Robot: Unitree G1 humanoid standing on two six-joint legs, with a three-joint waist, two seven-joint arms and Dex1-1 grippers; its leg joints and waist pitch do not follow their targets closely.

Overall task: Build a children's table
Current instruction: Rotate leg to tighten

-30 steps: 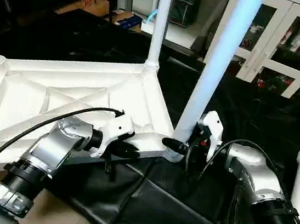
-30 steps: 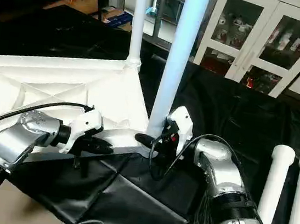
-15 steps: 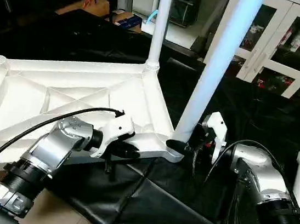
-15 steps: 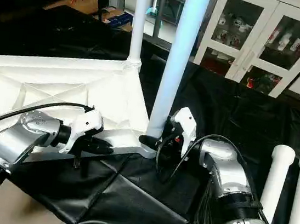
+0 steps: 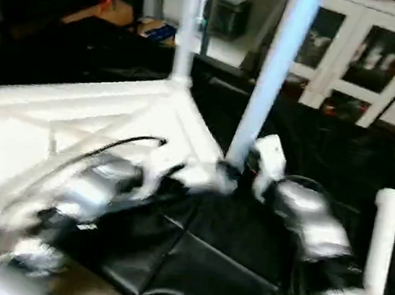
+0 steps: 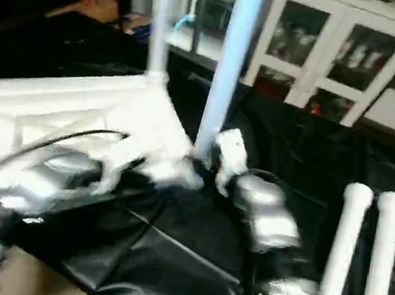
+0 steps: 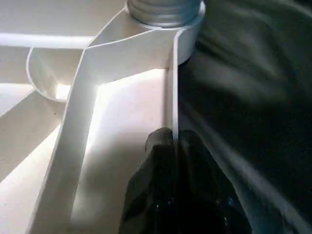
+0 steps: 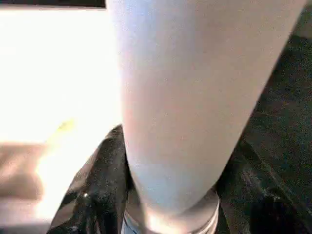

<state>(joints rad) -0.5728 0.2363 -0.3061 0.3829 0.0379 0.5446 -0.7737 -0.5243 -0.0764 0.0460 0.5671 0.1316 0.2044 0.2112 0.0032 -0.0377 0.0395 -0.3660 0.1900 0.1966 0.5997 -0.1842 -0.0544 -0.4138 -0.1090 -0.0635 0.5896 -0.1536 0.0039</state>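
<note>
Now | left gripper (image 7: 170, 146) jaws clamped on tabletop (image 5: 78, 114) rim | right gripper (image 8: 165, 195) jaws astride corner leg (image 8: 195, 97), contact unclear | black sheet (image 5: 226, 260) alongside

The tabletop (image 5: 77, 117) looks like smooth white plastic with a soft shine. The tall leg (image 8: 195, 97) is smooth and white too, a bit matt. The sheet (image 5: 225, 267) under it is black and shiny, with creases, like thin plastic. The arms (image 5: 311, 228) look like shiny silver metal. The cabinet (image 6: 319, 54) is white with glass doors.
</note>
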